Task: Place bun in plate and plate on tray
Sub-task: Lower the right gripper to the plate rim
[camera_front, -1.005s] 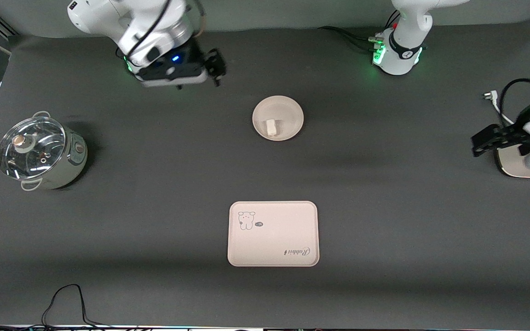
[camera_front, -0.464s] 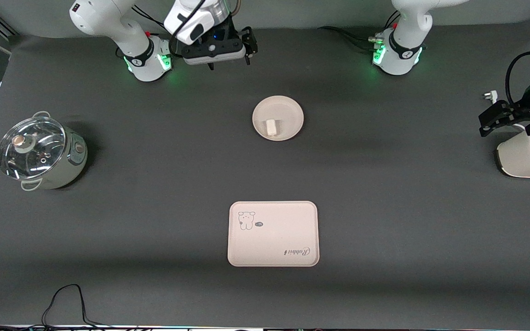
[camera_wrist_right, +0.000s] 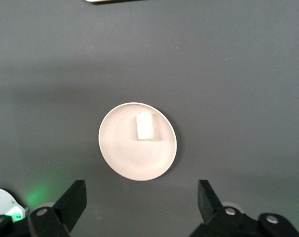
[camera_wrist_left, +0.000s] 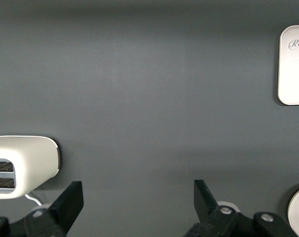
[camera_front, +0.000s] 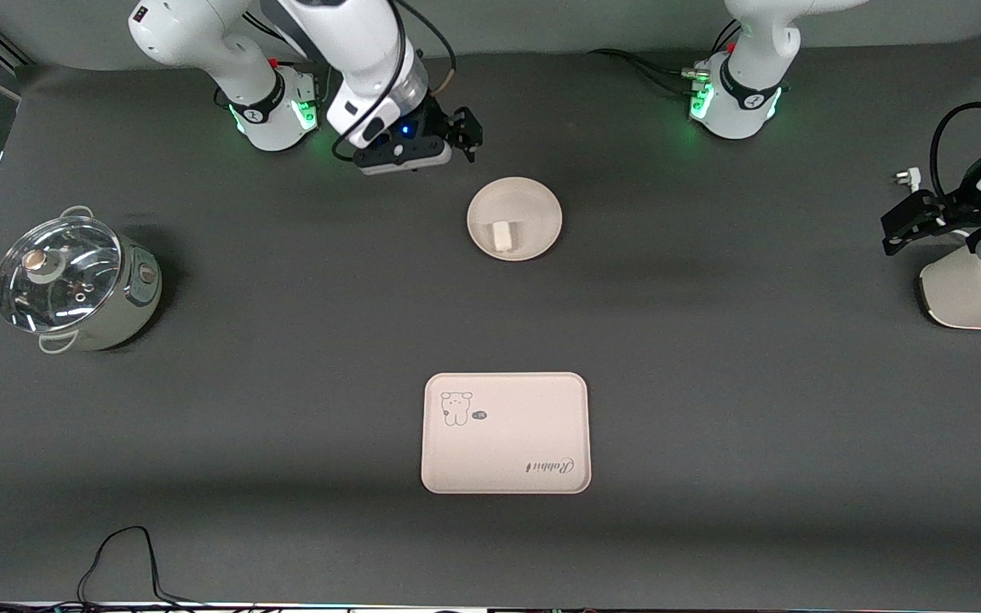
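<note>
The bun (camera_front: 501, 235) lies in the round plate (camera_front: 533, 209) in the middle of the table. The tray (camera_front: 505, 443) with the bear drawing lies flat, nearer to the front camera than the plate, with nothing on it. My right gripper (camera_front: 467, 136) is open and empty, up over the table between its base and the plate. Its wrist view shows the plate (camera_wrist_right: 130, 158) and the bun (camera_wrist_right: 145, 126) ahead of the open right gripper (camera_wrist_right: 138, 202). My left gripper (camera_front: 895, 226) is open and empty beside a white toaster; its wrist view shows the gripper (camera_wrist_left: 138, 197) over bare mat.
A pot with a glass lid (camera_front: 73, 285) stands at the right arm's end. A white toaster (camera_front: 980, 294) stands at the left arm's end, also in the left wrist view (camera_wrist_left: 21, 165). A corner of the tray (camera_wrist_left: 293, 71) shows there. A black cable (camera_front: 116, 558) lies near the front edge.
My right gripper has swung from beside its base toward the plate and come lower. My left gripper has shifted slightly by the toaster. Plate, bun and tray have not moved.
</note>
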